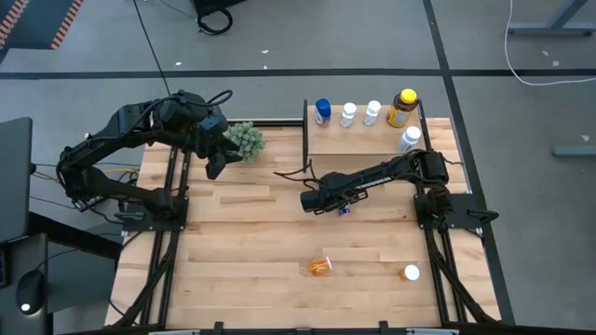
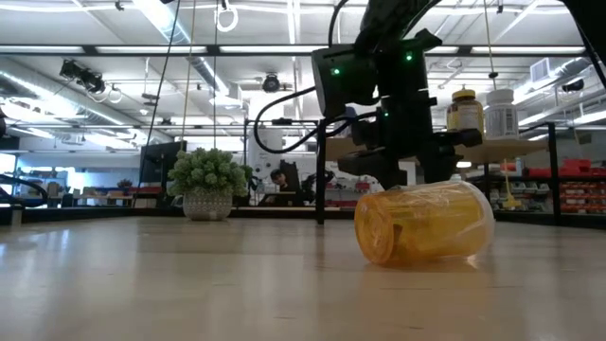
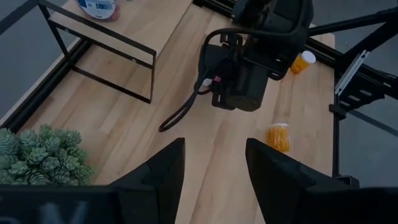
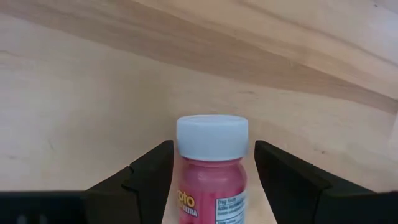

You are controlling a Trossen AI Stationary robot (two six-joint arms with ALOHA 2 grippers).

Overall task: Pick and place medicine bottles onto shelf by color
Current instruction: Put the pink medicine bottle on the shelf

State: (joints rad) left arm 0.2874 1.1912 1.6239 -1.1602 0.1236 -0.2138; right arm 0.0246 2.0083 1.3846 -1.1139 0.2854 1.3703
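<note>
The slatted worktop [image 1: 261, 251] has wide bare wood across its middle and near half, while the shelf [image 1: 358, 140] fills the far right corner with its black divider edge facing the plant [image 1: 244, 140]. The left tool [image 1: 216, 166] hangs beside that plant with fingers parted and empty; the right tool [image 1: 343, 207] reaches low over mid-worktop, fingers either side of a pink bottle [image 4: 211, 171] lying on its side with a pale cap, contact unclear. Five bottles stand on the shelf: one blue [image 1: 322, 113], three white [image 1: 348, 115], one amber [image 1: 402, 109]; one orange bottle lies and another stands near the front edge.
</note>
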